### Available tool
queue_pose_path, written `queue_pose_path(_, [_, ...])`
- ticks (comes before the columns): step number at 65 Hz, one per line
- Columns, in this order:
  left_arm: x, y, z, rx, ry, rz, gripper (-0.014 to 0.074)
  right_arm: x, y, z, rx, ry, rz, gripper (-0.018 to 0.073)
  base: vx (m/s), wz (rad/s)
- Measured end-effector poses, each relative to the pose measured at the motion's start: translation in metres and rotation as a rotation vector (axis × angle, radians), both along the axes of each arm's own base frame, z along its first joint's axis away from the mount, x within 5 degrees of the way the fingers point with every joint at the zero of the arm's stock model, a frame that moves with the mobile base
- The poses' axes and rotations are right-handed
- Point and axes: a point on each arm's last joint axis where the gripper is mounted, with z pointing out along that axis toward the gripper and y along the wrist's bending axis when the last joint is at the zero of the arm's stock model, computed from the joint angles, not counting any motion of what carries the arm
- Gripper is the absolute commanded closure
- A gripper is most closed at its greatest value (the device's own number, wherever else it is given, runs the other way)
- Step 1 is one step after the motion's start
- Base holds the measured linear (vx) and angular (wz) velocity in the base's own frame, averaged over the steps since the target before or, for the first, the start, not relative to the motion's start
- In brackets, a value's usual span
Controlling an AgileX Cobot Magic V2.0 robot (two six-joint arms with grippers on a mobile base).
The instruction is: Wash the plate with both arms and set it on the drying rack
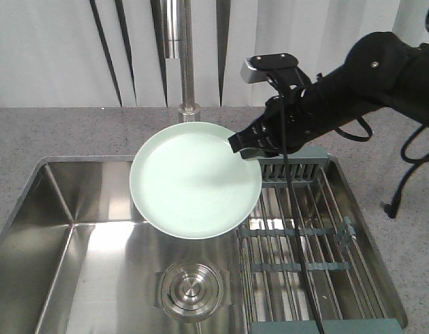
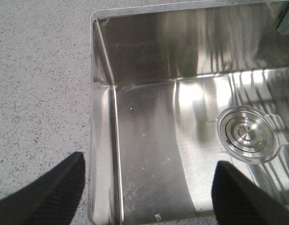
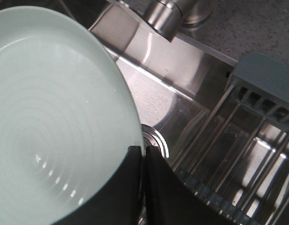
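Exterior front-facing view: the right claw [image 1: 244,142] clamps the plate [image 1: 193,179] by its right rim, tilted above the sink [image 1: 82,229], just left of the drying rack [image 1: 305,243]. The left claw [image 2: 149,178] gapes wide, empty. Two-armed washing and racking look yet to come.

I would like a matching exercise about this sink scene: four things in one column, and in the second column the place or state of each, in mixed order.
Column 1:
1. plate
2. rack
3. drain
4. left gripper

Column 2:
A. open, holding nothing
B. round steel, set in the floor of the sink
C. held at its rim by the right gripper, above the sink
D. lies in the sink's right side

Pairs: 1-C, 2-D, 3-B, 4-A
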Motion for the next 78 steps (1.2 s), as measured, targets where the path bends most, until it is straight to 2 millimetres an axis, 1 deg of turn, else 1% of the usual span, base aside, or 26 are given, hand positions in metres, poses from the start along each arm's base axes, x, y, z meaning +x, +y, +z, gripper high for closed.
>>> queue_pose_path(4, [0.0, 0.0, 0.0, 0.0, 0.0, 0.0, 0.0076, -0.009, -0.011, 0.0, 0.002, -0.009, -0.023, 0.0564, 0.0, 0.0])
queue_pose_path(7, [0.0, 0.0, 0.0, 0.0, 0.0, 0.0, 0.0076, -0.017, -0.018, -0.003, 0.002, -0.005, -0.041, 0.0564, 0.0, 0.0])
queue_pose_path(11, [0.0, 0.0, 0.0, 0.0, 0.0, 0.0, 0.0076, -0.029, -0.026, -0.003, 0.004, -0.01, -0.061, 0.0564, 0.0, 0.0])
queue_pose_path(14, [0.0, 0.0, 0.0, 0.0, 0.0, 0.0, 0.0076, -0.04, -0.031, -0.007, 0.0, -0.001, -0.068, 0.0564, 0.0, 0.0])
queue_pose_path(16, [0.0, 0.0, 0.0, 0.0, 0.0, 0.0, 0.0076, -0.045, -0.033, -0.006, 0.0, -0.005, -0.071, 0.0564, 0.0, 0.0])
queue_pose_path(27, [0.0, 0.0, 0.0, 0.0, 0.0, 0.0, 0.0076, -0.076, -0.042, -0.015, -0.004, 0.018, -0.08, 0.0564, 0.0, 0.0])
queue_pose_path(37, [0.0, 0.0, 0.0, 0.0, 0.0, 0.0, 0.0076, -0.093, -0.043, -0.023, 0.001, 0.044, -0.079, 0.0564, 0.0, 0.0])
queue_pose_path(46, [0.0, 0.0, 0.0, 0.0, 0.0, 0.0, 0.0076, -0.106, -0.032, -0.026, 0.008, 0.05, -0.049, 0.0564, 0.0, 0.0])
queue_pose_path(61, [0.0, 0.0, 0.0, 0.0, 0.0, 0.0, 0.0076, -0.118, -0.003, -0.026, 0.036, 0.039, 0.005, 0.0564, 0.0, 0.0])
queue_pose_path(72, [0.0, 0.0, 0.0, 0.0, 0.0, 0.0, 0.0076, -0.115, 0.02, -0.032, 0.044, 0.049, 0.043, 0.0564, 0.0, 0.0])
queue_pose_path(78, [0.0, 0.0, 0.0, 0.0, 0.0, 0.0, 0.0076, -0.108, 0.034, -0.028, 0.051, 0.037, 0.07, 0.0564, 0.0, 0.0])
